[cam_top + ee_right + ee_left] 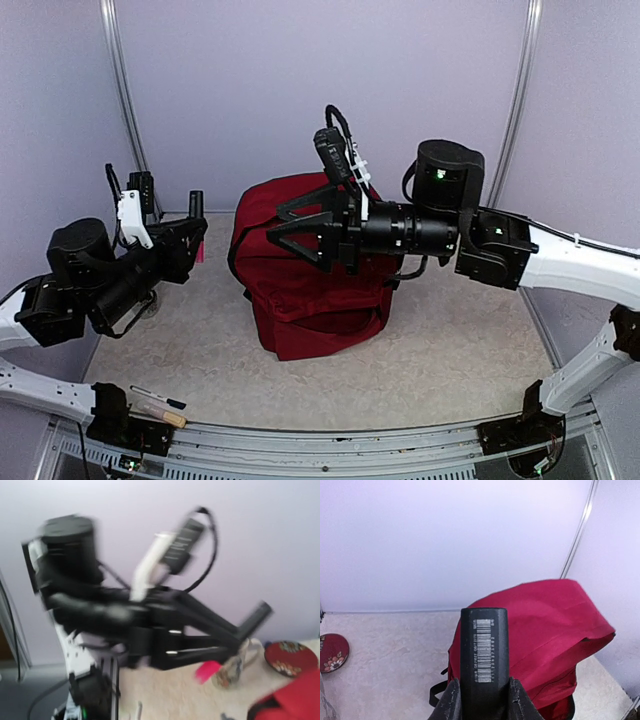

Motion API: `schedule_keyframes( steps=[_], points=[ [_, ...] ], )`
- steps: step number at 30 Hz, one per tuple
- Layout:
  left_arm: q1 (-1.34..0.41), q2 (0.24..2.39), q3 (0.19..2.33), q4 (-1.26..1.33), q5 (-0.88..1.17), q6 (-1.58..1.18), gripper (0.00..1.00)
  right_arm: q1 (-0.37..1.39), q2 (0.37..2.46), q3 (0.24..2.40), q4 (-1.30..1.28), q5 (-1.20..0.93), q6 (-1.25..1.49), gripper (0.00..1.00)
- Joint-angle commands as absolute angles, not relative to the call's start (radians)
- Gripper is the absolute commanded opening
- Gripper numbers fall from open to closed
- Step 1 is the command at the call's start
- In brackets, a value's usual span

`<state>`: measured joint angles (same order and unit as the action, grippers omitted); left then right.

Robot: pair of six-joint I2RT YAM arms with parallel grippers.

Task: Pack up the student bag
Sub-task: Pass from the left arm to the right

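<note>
The student bag (310, 290), dark red fabric, stands upright in the middle of the tabletop (450, 350), close to the back wall. It looks soft and probably light. The panels sag and crease, so it would likely fold or slide under a push instead of holding its shape. The firmer stitched rim by the zipper near the top seems the best place to hold it, not the loose side cloth. Whether its main opening is unzipped cannot be told, since the right arm covers the top.

The right gripper (275, 224) hangs over the bag's upper left shoulder with its jaws apart and nothing between them.

The left gripper (481, 689) is off to the bag's left, above the tabletop, clamped on a slim black barcoded item (484, 645) that stands upright in it, label facing the wrist camera.

A small red floral disc (332, 652) lies near the wall, well apart from the bag. Two pens (158, 405) lie at the near left edge.
</note>
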<state>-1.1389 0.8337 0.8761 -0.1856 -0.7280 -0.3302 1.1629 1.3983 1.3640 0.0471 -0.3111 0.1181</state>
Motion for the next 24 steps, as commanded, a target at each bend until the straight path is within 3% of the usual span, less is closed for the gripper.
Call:
schedule_keyframes(
  steps=[1,5,15,22,24],
  points=[
    [-1.305,0.832,0.809,0.013,-0.945,-0.119,0.03,1.161,1.524,1.419,0.185,-0.295,0.212,0.57],
    [-1.472,0.868,0.763,0.207,-1.058,0.086,0.03,1.161,1.615,1.507,0.177,-0.224,0.258,0.57],
    [-1.505,0.948,0.77,0.278,-1.05,0.158,0.02,1.16,1.668,1.522,0.217,-0.147,0.301,0.57],
    [-1.506,0.95,0.766,0.312,-1.06,0.187,0.02,1.158,1.715,1.557,0.233,-0.323,0.342,0.52],
    [-1.506,0.951,0.765,0.311,-1.06,0.187,0.02,1.158,1.721,1.559,0.241,-0.358,0.353,0.46]
  ],
)
